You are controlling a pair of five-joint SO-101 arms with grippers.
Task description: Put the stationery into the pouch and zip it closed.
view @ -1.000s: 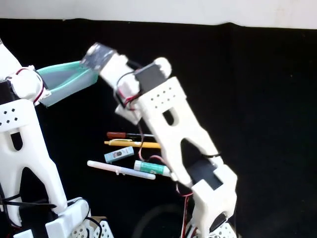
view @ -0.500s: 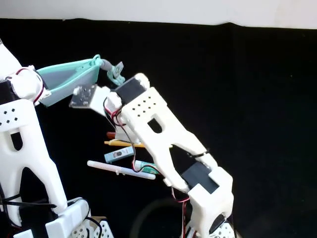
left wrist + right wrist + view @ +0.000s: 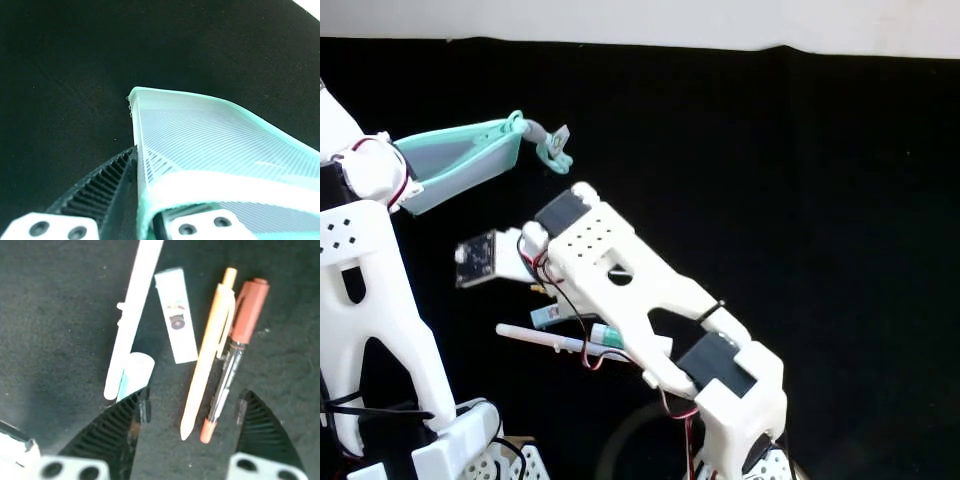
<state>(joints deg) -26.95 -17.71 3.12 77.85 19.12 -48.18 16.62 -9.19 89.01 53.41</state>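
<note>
My left gripper [image 3: 149, 172] is shut on a mint-green mesh pouch [image 3: 205, 140] and holds it tilted above the table at the far left [image 3: 455, 162]. The pouch's zipper pull [image 3: 556, 146] dangles from its free end. My right gripper [image 3: 194, 404] is open and hovers low over the stationery. Below it lie a white pen [image 3: 133, 315], an eraser [image 3: 175, 323], a yellow pen [image 3: 210, 352], a red marker [image 3: 236, 347] and a glue stick [image 3: 135, 374]. In the high view the right arm [image 3: 620, 285] covers most of these; the white pen [image 3: 555, 341] still pokes out.
A black cloth [image 3: 820, 200] covers the table, with open room to the right of the right arm. The left arm's white base [image 3: 370, 320] stands at the left edge. A pale wall [image 3: 720, 20] runs behind the table.
The right arm has swung away from the pouch's free end and dropped toward the stationery. The pouch's zipper pull now hangs free. The left arm and pouch have not moved.
</note>
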